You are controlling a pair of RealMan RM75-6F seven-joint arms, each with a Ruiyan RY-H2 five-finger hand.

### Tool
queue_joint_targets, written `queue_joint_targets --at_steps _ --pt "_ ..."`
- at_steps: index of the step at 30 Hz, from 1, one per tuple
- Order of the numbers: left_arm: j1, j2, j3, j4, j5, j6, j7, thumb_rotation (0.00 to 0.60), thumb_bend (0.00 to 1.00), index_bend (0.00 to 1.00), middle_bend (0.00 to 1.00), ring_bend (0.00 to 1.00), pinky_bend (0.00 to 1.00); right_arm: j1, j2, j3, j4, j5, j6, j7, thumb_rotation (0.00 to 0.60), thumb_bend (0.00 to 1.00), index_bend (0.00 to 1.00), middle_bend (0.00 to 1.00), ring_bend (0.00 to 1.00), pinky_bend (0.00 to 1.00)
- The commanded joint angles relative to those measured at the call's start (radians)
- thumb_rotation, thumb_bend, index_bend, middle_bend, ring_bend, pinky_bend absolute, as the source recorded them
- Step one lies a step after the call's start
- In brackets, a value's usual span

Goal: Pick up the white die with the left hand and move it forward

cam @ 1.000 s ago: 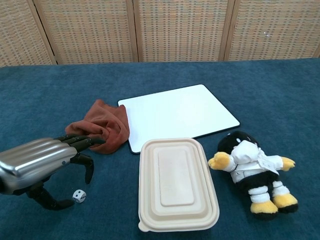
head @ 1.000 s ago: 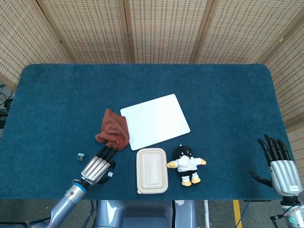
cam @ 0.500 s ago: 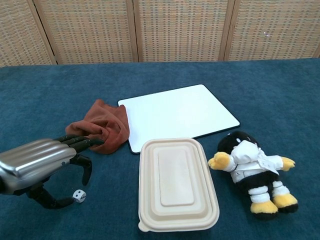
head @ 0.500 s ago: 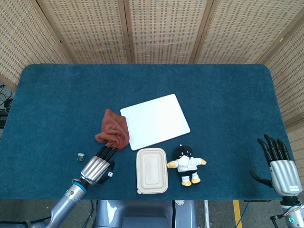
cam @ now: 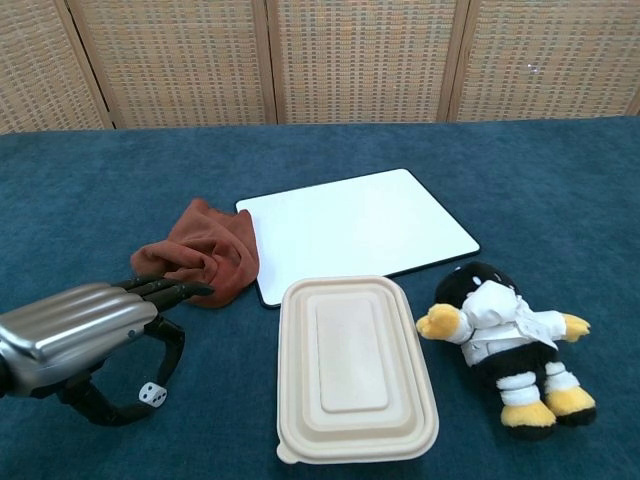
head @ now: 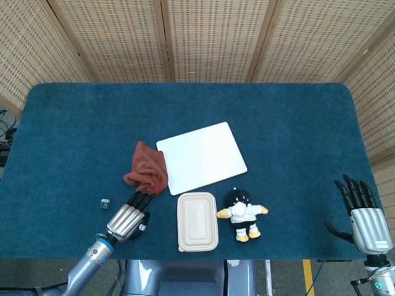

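Chest view: left hand arched over white die on blue cloth; thumb and finger curled around it, contact unclear. Could squirt sideways if pinched off-centre, or snag rust-brown rag ahead.

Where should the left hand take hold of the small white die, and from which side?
Pinch the small white die across two opposite flat faces, coming from the left. It sits flat on the blue table, and the left hand already arches over it, thumb and finger either side.
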State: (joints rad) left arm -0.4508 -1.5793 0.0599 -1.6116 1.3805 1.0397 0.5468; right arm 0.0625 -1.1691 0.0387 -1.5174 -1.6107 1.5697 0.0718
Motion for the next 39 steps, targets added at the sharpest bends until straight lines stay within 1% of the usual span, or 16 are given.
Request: queue_joint_targets --at_steps 1,6,10,14,18,20,23,27,34,39 --pt "0.002 0.005 0.002 -0.002 0.002 0.006 0.003 0.600 0.34 0.60 0.00 0.00 0.00 0.000 0.000 -0.001 -0.001 -0.001 0.000 -0.002 0.600 0.21 0.00 0.00 0.00 0.00" --pt "0.003 0.010 0.002 0.000 -0.001 0.011 0.005 0.600 0.35 0.64 0.00 0.00 0.00 0.000 -0.001 -0.001 -0.003 -0.002 0.000 -0.005 0.600 0.21 0.00 0.00 0.00 0.00" --pt "0.003 0.017 -0.003 -0.004 0.009 0.023 -0.016 0.600 0.35 0.65 0.00 0.00 0.00 0.000 -0.001 -0.002 -0.003 -0.001 -0.003 -0.008 0.600 0.21 0.00 0.00 0.00 0.00" --pt "-0.005 0.035 -0.028 -0.017 0.021 0.044 -0.032 0.600 0.35 0.65 0.00 0.00 0.00 0.001 -0.002 -0.002 -0.002 -0.002 -0.003 -0.007 0.600 0.21 0.00 0.00 0.00 0.00" --pt "-0.022 0.072 -0.077 -0.050 0.012 0.063 -0.039 0.600 0.35 0.65 0.00 0.00 0.00 0.000 0.000 -0.001 -0.002 -0.002 -0.001 -0.003 0.600 0.21 0.00 0.00 0.00 0.00" --pt "-0.033 0.096 -0.114 -0.070 0.002 0.075 -0.043 0.600 0.35 0.65 0.00 0.00 0.00 -0.001 0.000 0.000 -0.002 -0.002 0.001 0.000 0.600 0.21 0.00 0.00 0.00 0.00" --pt "-0.050 0.129 -0.151 -0.096 -0.024 0.071 -0.047 0.600 0.35 0.65 0.00 0.00 0.00 -0.001 0.001 -0.001 -0.002 -0.003 0.001 0.002 0.600 0.21 0.00 0.00 0.00 0.00" --pt "-0.083 0.187 -0.213 -0.126 -0.078 0.063 -0.006 0.600 0.35 0.65 0.00 0.00 0.00 -0.002 0.002 -0.002 -0.005 -0.006 0.004 0.003 0.600 0.21 0.00 0.00 0.00 0.00" --pt "-0.134 0.234 -0.295 -0.148 -0.166 0.054 0.013 0.600 0.35 0.65 0.00 0.00 0.00 -0.001 0.002 -0.004 -0.007 -0.009 0.002 0.001 0.600 0.21 0.00 0.00 0.00 0.00" --pt "-0.172 0.258 -0.336 -0.157 -0.221 0.047 0.036 0.600 0.34 0.65 0.00 0.00 0.00 -0.002 0.004 -0.002 -0.007 -0.006 0.004 0.007 0.600 0.21 0.00 0.00 0.00 0.00"
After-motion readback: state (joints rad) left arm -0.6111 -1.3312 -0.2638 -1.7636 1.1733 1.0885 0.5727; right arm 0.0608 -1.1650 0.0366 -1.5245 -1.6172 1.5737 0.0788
